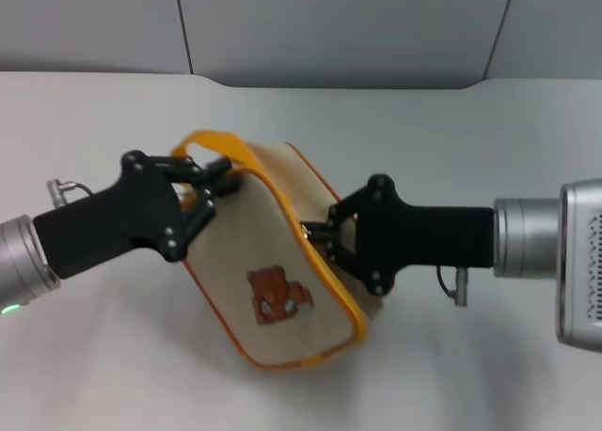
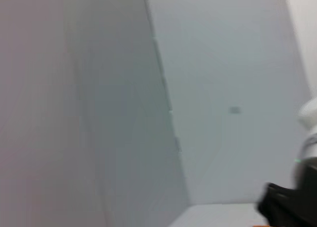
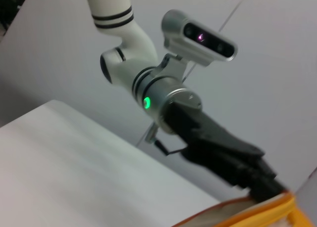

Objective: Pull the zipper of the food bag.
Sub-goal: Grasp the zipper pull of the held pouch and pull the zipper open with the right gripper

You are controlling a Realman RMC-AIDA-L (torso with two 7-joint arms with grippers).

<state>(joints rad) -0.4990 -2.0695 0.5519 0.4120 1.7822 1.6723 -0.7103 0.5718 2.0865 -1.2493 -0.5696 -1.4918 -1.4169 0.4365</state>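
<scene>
The beige food bag (image 1: 282, 252) with orange piping and a brown bear patch (image 1: 273, 295) is held tilted above the white table (image 1: 470, 120). My left gripper (image 1: 214, 188) comes in from the left and is shut on the bag's upper left corner, by the orange strap handle (image 1: 218, 139). My right gripper (image 1: 326, 235) comes in from the right and is pinched on the small silver zipper pull (image 1: 307, 230) on the bag's right rim. The right wrist view shows the left gripper (image 3: 262, 180) at the bag's orange edge (image 3: 267, 213). The left wrist view does not show the bag.
A grey panelled wall (image 1: 329, 26) runs behind the table. The left wrist view shows this wall (image 2: 223, 88) and a dark part of the other arm (image 2: 287, 207) at its edge.
</scene>
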